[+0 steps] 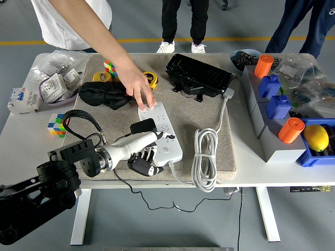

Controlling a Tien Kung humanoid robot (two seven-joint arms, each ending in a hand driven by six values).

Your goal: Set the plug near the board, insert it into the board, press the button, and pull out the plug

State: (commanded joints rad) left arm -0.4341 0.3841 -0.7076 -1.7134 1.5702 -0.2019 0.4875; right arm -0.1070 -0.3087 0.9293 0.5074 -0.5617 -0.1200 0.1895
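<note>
We see 1 person's hand pinning the board, steadying it; our left hand, fingers curled, holds nothing beside the plug.

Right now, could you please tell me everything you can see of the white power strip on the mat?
The white power strip is a long, flat, plastic-looking board with rows of sockets, lying slantwise on the grey mat. A black plug sits at its left edge. The person's hand presses its far end; the robot's left hand reaches its near end. A white cable leaves that near end and lies coiled to the right.
</note>
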